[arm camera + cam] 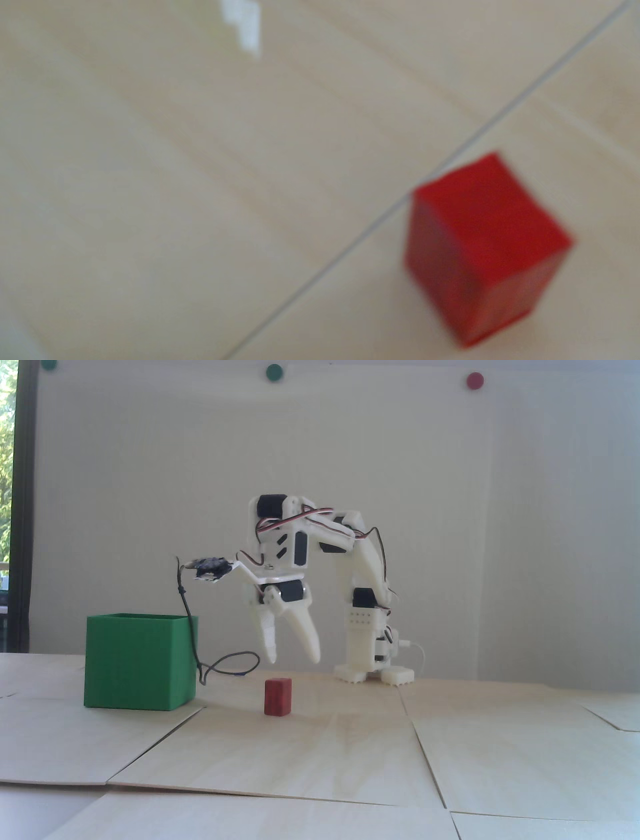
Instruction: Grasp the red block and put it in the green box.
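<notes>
The pale wooden tabletop [280,760] carries the red block [277,697] upright at centre frame in the fixed view, well right of the green box [135,662], under spread, empty jaws; it looks light and rigid, best pinched across opposite flat sides

The fixed view sits low, near table [310,755] height, facing the arm [360,595] head-on with the wall behind, from a moderate distance. The wrist view looks steeply down at the boards from close range and is blurred, perhaps out of focus. Both share the block [277,696] [485,245] and the board seam beside it.
</notes>
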Motion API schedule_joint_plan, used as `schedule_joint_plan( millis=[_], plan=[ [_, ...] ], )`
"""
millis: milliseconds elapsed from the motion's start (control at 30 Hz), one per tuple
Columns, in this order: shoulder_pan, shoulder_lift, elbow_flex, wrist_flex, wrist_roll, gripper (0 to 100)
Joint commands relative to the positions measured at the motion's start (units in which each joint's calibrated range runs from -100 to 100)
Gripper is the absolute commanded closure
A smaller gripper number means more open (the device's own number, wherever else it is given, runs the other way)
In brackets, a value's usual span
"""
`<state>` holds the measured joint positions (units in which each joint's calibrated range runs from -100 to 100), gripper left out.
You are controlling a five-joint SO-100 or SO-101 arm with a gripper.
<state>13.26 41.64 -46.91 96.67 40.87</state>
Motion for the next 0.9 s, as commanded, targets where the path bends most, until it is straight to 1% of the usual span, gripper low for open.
schedule_joint_plan(
  millis=[0,233,700,867],
  plan=[
    [1.5,1.0,-0.4,-0.7,0.3,63],
    [2.3,4.8,-1.0,-0.9,0.2,63],
    [-4.5,4.8,-1.1,-1.0,0.4,63],
    [-5.0,4.8,-1.0,-4.1,0.3,63]
  ],
)
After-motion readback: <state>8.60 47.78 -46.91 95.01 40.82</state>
